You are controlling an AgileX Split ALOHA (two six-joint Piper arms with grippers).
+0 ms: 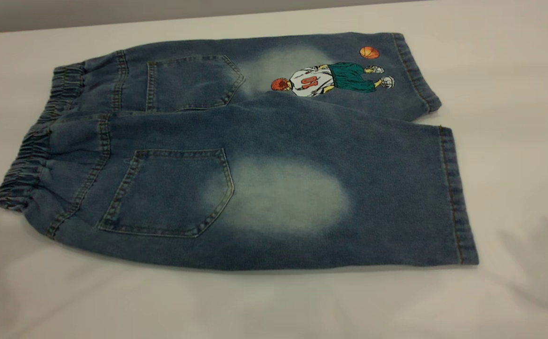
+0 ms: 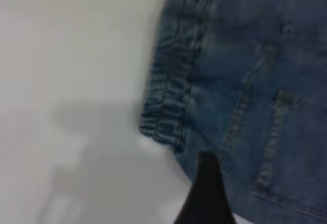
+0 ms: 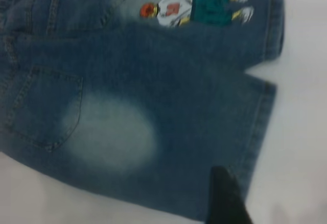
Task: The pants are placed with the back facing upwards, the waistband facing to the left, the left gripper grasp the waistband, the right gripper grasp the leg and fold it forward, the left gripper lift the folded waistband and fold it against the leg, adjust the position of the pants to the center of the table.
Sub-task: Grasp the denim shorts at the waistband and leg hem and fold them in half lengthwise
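Both grippers show only one dark fingertip each, left by the waistband at nine o'clock, right over the leg, grip unreadable, pants flat on the table.

Faded blue denim pants on white-grey table.

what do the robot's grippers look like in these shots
Little shows. In each wrist view one black, tapered finger tip pokes in: the left gripper beside the pants, and the right gripper. No cables, markings or arm links are visible, and the exterior view shows no arms.
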